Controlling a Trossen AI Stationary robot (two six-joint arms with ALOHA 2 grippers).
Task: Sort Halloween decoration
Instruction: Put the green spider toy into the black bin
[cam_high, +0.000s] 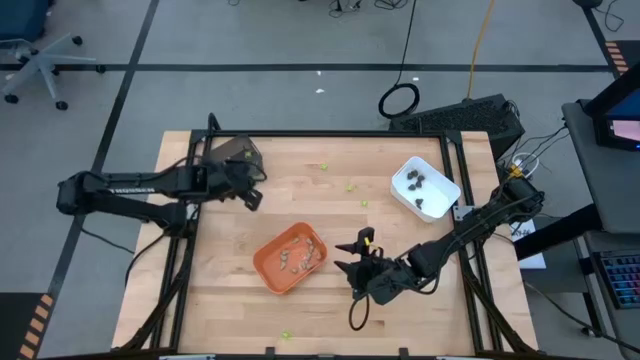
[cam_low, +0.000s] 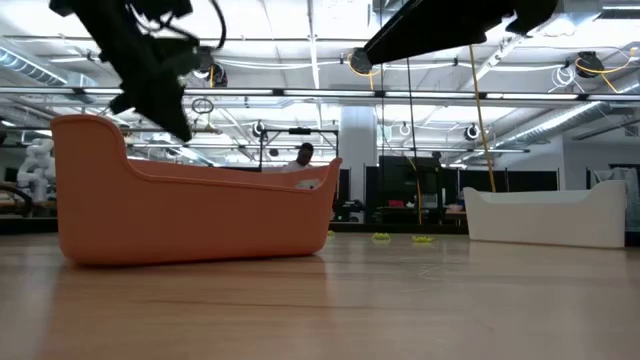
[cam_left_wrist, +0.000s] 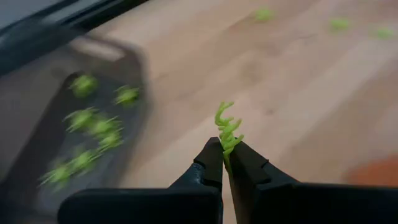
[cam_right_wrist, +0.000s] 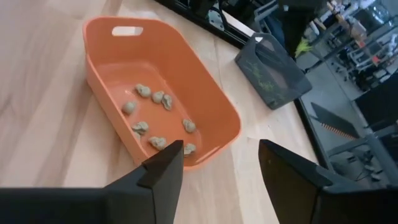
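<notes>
Sorting well along, a few green pieces left

Left gripper (cam_left_wrist: 225, 163) pinches a green piece (cam_left_wrist: 227, 129) beside the grey tray (cam_left_wrist: 37, 155); right gripper (cam_right_wrist: 221, 163) spread, empty.

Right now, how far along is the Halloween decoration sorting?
Well along. Tan-grey pieces lie in the orange tray, dark pieces in the white tray, and green pieces in the dark grey tray. The left end effector is shut on a green piece beside that tray. A few loose green pieces remain on the table. The right end effector is open and empty.
</notes>
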